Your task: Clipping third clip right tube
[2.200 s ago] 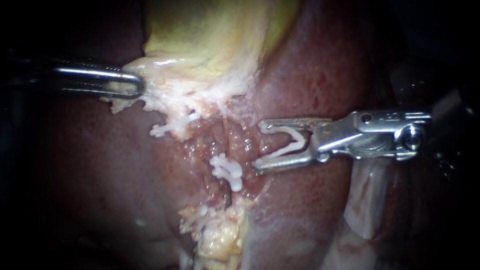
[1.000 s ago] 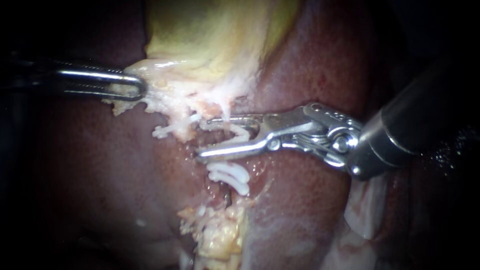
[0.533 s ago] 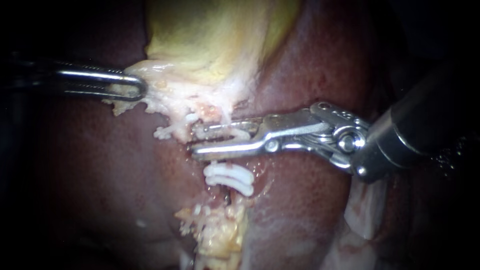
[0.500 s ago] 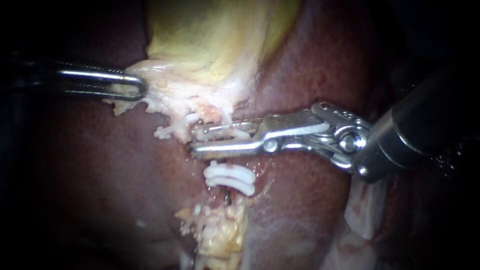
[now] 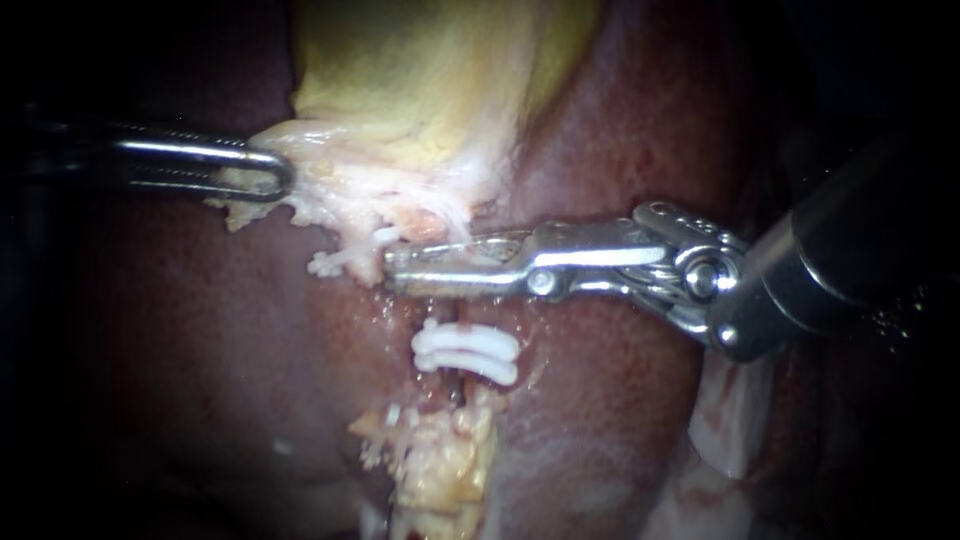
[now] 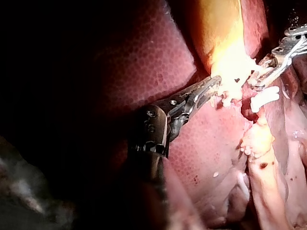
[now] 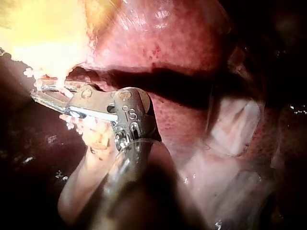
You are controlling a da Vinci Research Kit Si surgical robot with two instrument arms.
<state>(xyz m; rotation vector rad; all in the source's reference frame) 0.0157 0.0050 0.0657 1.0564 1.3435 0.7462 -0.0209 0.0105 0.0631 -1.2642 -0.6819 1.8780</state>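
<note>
Just above the two white clips (image 5: 465, 353), right instrument (image 5: 392, 272) claw pinched narrow on tube (image 5: 445, 312); best squared across it and squeezed fully. Left instrument (image 5: 275, 180) claw holds gallbladder (image 5: 400, 90) edge.

Surgical setting — liver (image 5: 620, 130), gallbladder (image 5: 420, 80) (white clips (image 5: 465, 353) placed).

Your left instrument (image 5: 278, 176) grips the gallbladder's (image 5: 430, 90) lower left edge. Your right instrument (image 5: 397, 268) clamps across the tube (image 5: 442, 322) just below it, with two clips (image 5: 465, 352) just beneath those jaws.
</note>
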